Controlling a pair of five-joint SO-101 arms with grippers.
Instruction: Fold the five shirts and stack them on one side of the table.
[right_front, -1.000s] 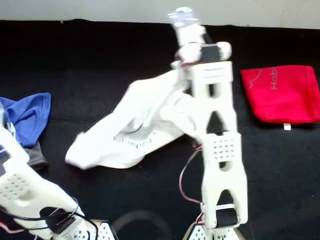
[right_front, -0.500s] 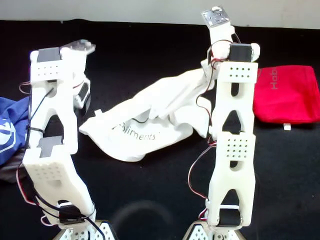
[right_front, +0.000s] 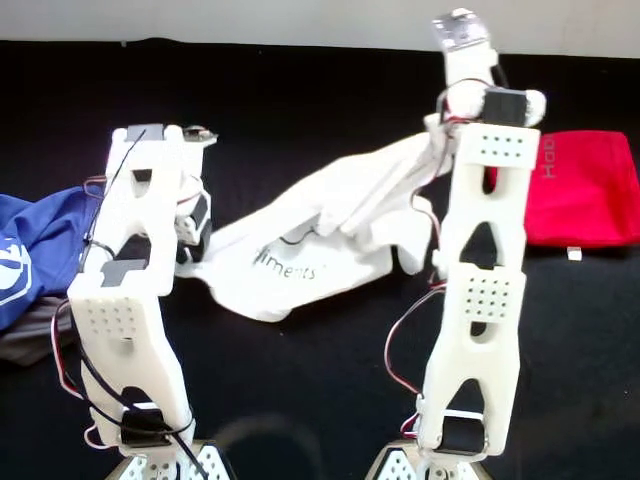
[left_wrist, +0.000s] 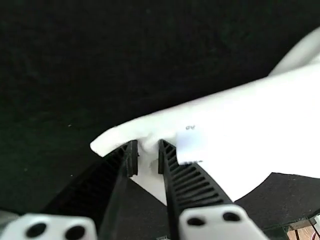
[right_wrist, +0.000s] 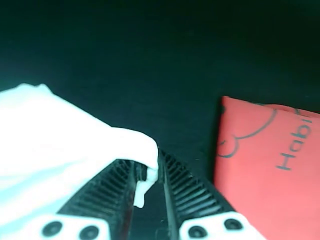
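A crumpled white shirt (right_front: 300, 245) lies mid-table, stretched between both arms. My right gripper (right_front: 441, 150) is shut on its far right end and holds that end lifted; in the right wrist view a fold of white shirt (right_wrist: 75, 135) is pinched between the fingers of the right gripper (right_wrist: 147, 167). My left gripper (right_front: 195, 237) is at the shirt's left corner, and in the left wrist view the edge of the white shirt (left_wrist: 240, 120) lies loose between the parted tips of the left gripper (left_wrist: 147, 150). A folded red shirt (right_front: 585, 185) lies at the right. A blue shirt (right_front: 30, 255) lies bunched at the left edge.
Grey cloth (right_front: 30, 340) pokes out under the blue shirt. The red shirt (right_wrist: 270, 165) lies close beside the right gripper. Black table (right_front: 300, 100) stretches bare behind the white shirt and in front of it between the two arm bases.
The left arm swung in from the left and came down at the shirt's left corner. The right arm moved right with its end, dragging the shirt along.
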